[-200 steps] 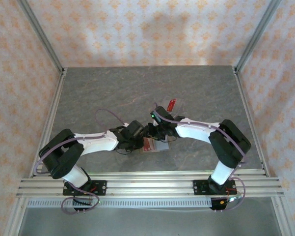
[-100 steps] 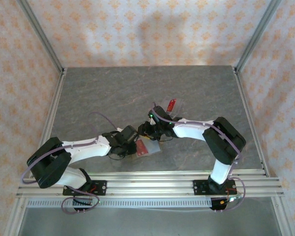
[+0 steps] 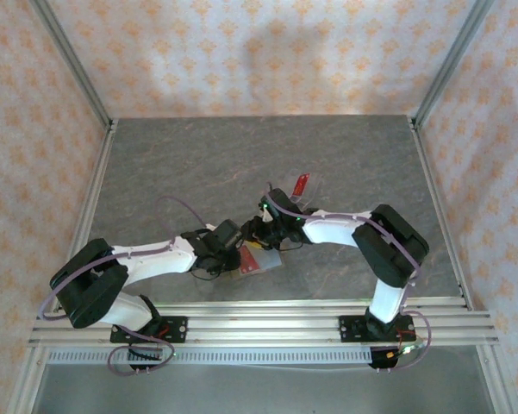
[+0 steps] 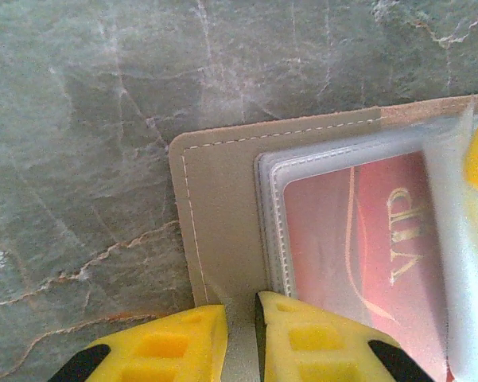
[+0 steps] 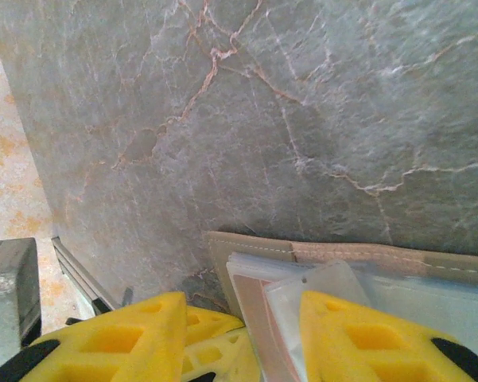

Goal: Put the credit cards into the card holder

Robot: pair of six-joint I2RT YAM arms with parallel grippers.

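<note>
Both tools (image 3: 248, 244) low over card holder (image 4: 215, 207)

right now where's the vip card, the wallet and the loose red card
vip card (image 4: 366, 231), left wrist view, its printed face
wallet (image 4: 219, 207), left wrist view, tan stitched flap
loose red card (image 3: 301, 184), top view, its middle

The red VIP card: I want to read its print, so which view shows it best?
The left wrist view: the red VIP card lies close, lettering legible, under a clear sleeve. The right wrist view catches only a reddish edge; the top view, a small red patch.
</note>
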